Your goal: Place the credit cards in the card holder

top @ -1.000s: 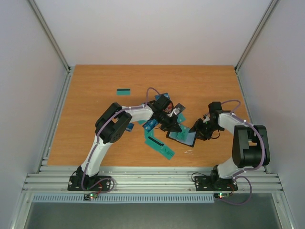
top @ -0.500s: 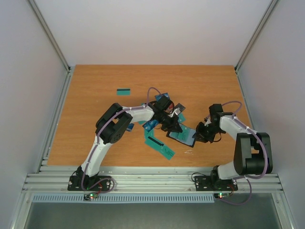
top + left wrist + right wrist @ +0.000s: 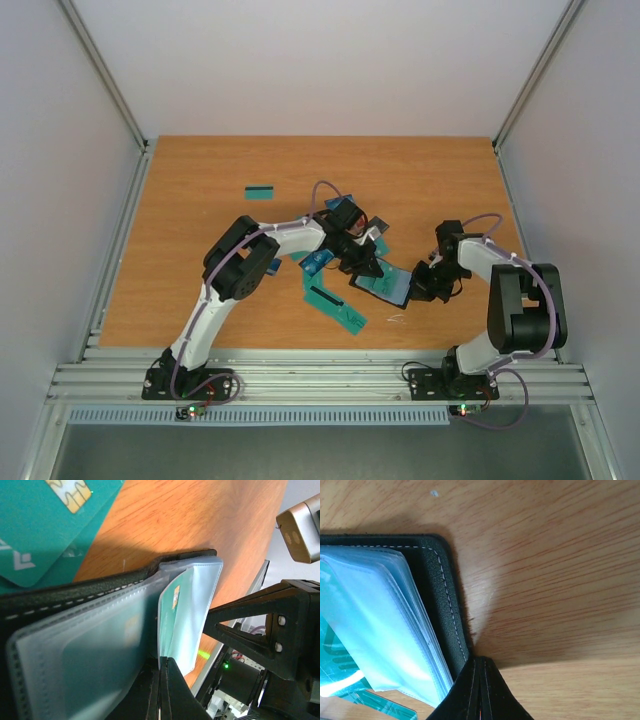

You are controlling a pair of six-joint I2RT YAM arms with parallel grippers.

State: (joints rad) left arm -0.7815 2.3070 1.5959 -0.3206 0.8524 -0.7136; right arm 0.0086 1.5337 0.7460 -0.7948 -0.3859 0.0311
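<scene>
At table (image 3: 200,220) centre lies one holder (image 3: 385,288), open with its inside face up. Its long axis runs left-right, the right end slightly nearer the arm bases. Its clear sleeves (image 3: 100,650) are fanned, and two sleeves each contain one chip card (image 3: 175,600), teal.

Four loose cards can be counted:
- one lone card (image 3: 260,192), teal, well apart at far left;
- one blue card (image 3: 315,262);
- one striped card (image 3: 322,297) overlapping one plain card (image 3: 350,319), left of the holder.

Further cards are partly hidden under the left arm.

Left gripper (image 3: 362,268): jaws closed, tips at the sleeves; a pinch cannot be confirmed. Right gripper (image 3: 418,290): jaws closed, tips touching the holder's right cover edge.
</scene>
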